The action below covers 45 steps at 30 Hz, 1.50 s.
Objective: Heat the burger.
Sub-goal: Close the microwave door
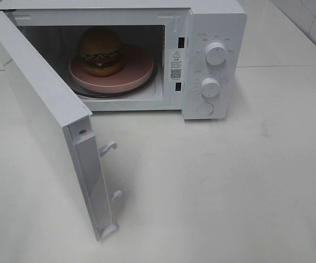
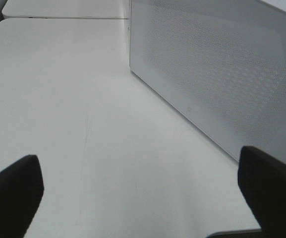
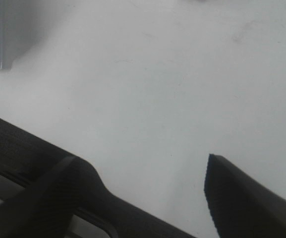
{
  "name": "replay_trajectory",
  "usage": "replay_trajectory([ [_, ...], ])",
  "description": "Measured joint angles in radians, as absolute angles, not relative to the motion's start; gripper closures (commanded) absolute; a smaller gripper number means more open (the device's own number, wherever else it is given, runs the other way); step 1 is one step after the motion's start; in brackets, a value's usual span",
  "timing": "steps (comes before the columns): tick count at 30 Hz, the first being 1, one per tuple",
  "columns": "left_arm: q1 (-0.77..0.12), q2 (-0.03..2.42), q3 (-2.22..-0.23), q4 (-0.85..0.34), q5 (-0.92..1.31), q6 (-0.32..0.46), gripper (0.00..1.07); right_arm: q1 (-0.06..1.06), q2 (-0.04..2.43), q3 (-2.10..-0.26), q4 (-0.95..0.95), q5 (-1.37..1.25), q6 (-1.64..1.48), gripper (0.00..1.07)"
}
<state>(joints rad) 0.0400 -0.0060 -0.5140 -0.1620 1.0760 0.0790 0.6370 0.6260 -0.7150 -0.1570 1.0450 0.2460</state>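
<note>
Right hand (image 3: pixel 147 171) (gaping) above white table (image 3: pixel 157 84).

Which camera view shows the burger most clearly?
The exterior high view: the burger sits on the pink plate inside the open microwave. Neither wrist view shows it; the left sees the microwave door, the right mostly table.

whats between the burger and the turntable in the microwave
A round pink plate: the burger sits on its left part, and the plate rests on the turntable inside the open microwave. Only the exterior high view shows it.
</note>
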Motion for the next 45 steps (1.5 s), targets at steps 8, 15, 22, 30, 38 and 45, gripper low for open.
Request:
replay_trajectory([
  [8, 0.04, -0.006, -0.514, -0.162, 1.076, 0.079, 0.07, 0.606, 0.46, -0.684, -0.161, 1.109, 0.186, 0.38],
  [15, 0.04, -0.006, -0.514, -0.162, 1.076, 0.079, 0.07, 0.485, 0.316, -0.588, -0.164, 1.111, 0.179, 0.38],
  [22, 0.04, -0.006, -0.514, -0.162, 1.076, 0.079, 0.07, 0.343, 0.149, -0.535, -0.161, 1.05, 0.158, 0.39],
  [30, 0.04, -0.006, -0.514, -0.162, 1.076, 0.079, 0.07, 0.217, 0.054, -0.505, -0.157, 1.007, 0.144, 0.39],
  [38, 0.04, -0.006, -0.514, -0.162, 1.076, 0.079, 0.07, 0.163, -0.002, -0.505, -0.157, 1.0, 0.143, 0.39],
  [45, 0.04, -0.006, -0.514, -0.162, 1.076, 0.079, 0.07, 0.138, -0.003, -0.505, -0.157, 1.0, 0.14, 0.39],
])
